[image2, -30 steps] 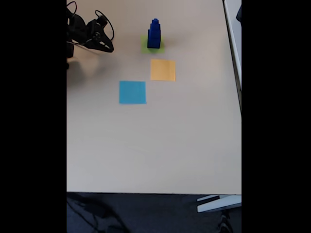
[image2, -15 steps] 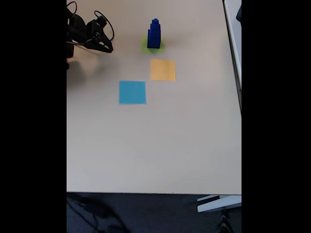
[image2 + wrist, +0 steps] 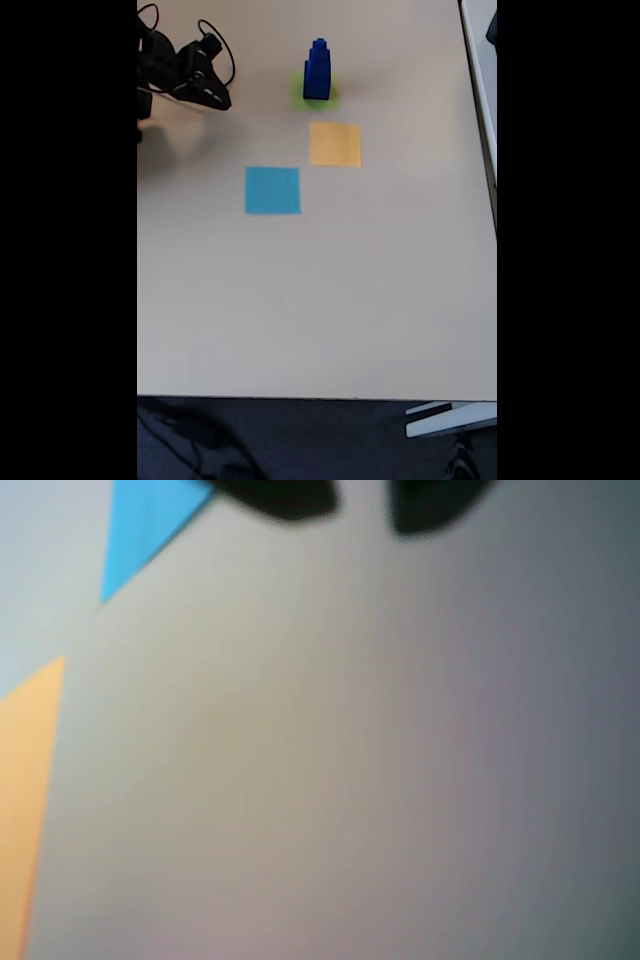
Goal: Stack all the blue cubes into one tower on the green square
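In the fixed view, the gripper is seen at the far left of the table, and nothing is held in it; whether it is spread or closed cannot be told. Well to its right, the blue cubes are stacked upright in one tower on the green square. The tower looks done.

The fixed view looks down from high above, taking in the whole beige table with the arm at the frame's upper left. The wrist view sits close over the tabletop, blurred, and shares with it the light blue square and orange-yellow square.
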Robot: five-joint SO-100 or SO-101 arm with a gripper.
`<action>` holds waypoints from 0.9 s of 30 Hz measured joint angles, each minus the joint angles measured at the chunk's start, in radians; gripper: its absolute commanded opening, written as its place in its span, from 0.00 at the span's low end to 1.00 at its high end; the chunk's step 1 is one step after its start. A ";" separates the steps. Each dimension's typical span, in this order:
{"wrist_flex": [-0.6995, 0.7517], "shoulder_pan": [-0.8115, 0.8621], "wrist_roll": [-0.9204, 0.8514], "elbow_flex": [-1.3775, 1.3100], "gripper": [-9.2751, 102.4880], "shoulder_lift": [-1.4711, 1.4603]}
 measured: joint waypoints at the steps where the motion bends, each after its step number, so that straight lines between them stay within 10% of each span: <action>1: 0.000 0.000 0.003 0.000 0.08 0.000; 27: 0.011 0.000 -0.011 0.000 0.08 0.000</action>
